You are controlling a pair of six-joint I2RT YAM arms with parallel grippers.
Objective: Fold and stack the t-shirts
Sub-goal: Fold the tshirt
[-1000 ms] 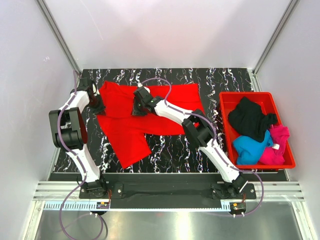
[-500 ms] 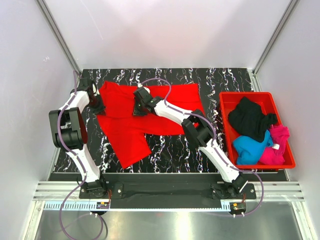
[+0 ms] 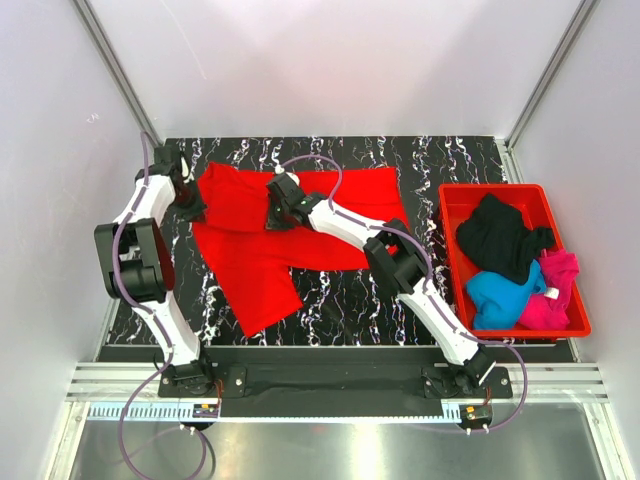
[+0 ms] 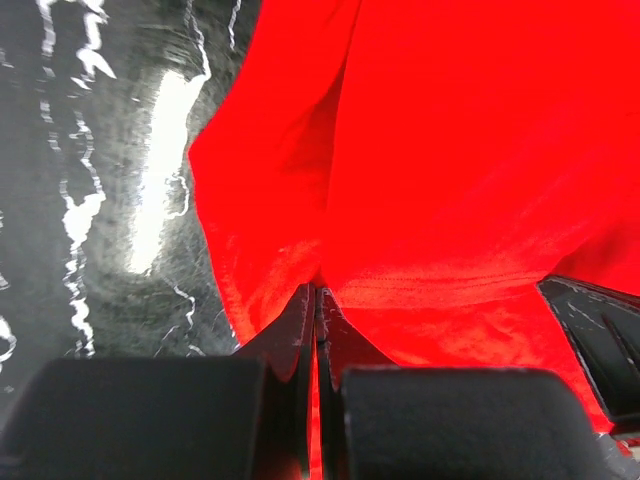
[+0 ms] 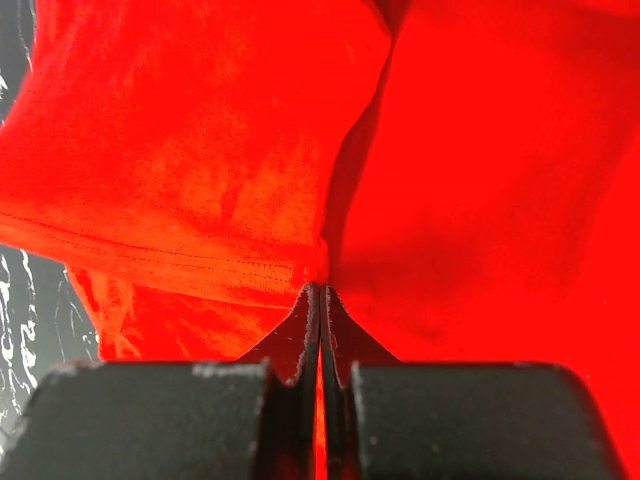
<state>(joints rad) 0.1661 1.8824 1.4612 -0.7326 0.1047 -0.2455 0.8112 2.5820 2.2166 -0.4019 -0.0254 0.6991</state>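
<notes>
L gripper (image 4: 316,292) & R gripper (image 5: 320,290) each pinched tight on red t-shirt (image 3: 250,262), cloth bunched just past fingertips.

Overhead looking down, both wrists close, sharing red t-shirt (image 3: 250,265)

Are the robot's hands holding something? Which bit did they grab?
Yes, both hold the red t-shirt. The left gripper pinches a stitched edge on its left side; the right gripper pinches a stitched edge near its far middle.
</notes>
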